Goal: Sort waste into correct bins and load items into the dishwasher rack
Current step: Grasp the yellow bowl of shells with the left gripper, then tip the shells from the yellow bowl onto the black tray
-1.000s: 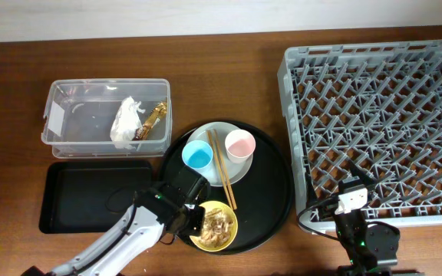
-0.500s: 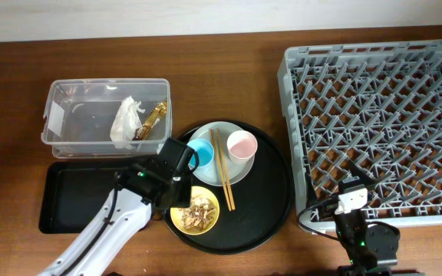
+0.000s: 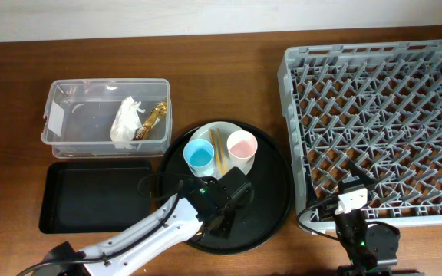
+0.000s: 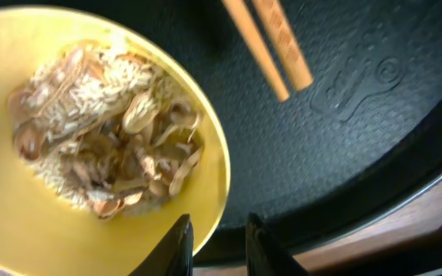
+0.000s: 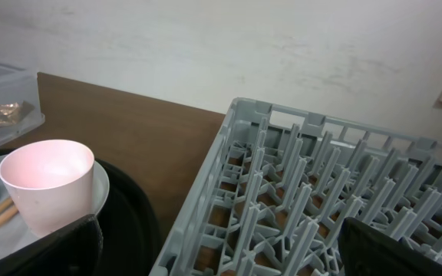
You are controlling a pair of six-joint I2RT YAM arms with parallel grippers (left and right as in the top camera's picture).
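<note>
My left arm has swung right since half a second ago: then it lay over the near left edge of the round black tray (image 3: 271, 192), now its wrist sits over the tray's near middle. From overhead it covers the yellow bowl (image 4: 218, 165), which was plain to see before.

My left wrist camera shows the bowl right under me, on the round tray's textured floor and heaped with brownish-white food scraps (image 4: 106, 146). My left gripper (image 4: 217, 228) is drawn in narrow, one finger on either side of the bowl's rim, not yet pinching it. The tips of the wooden chopsticks (image 4: 271, 42) lie just beyond the bowl, apart from it.

Farther back on the tray, the pale plate (image 3: 221, 129) carries the blue cup (image 3: 199, 156) on the left and the pink cup (image 3: 241, 144) on the right, with the chopsticks between them.

Left of the tray, the clear plastic box (image 3: 60, 96) holds the white tissue (image 3: 126, 121) and the gold-brown wrapper (image 3: 153, 120) side by side. The shallow black rectangular tray (image 3: 90, 195) lies in front of the box.

The grey dishwasher rack (image 3: 374, 123) fills the right of the wooden table (image 3: 21, 61). My right gripper (image 5: 221, 230) rests at its near edge, fingers spread wide with nothing between them.
</note>
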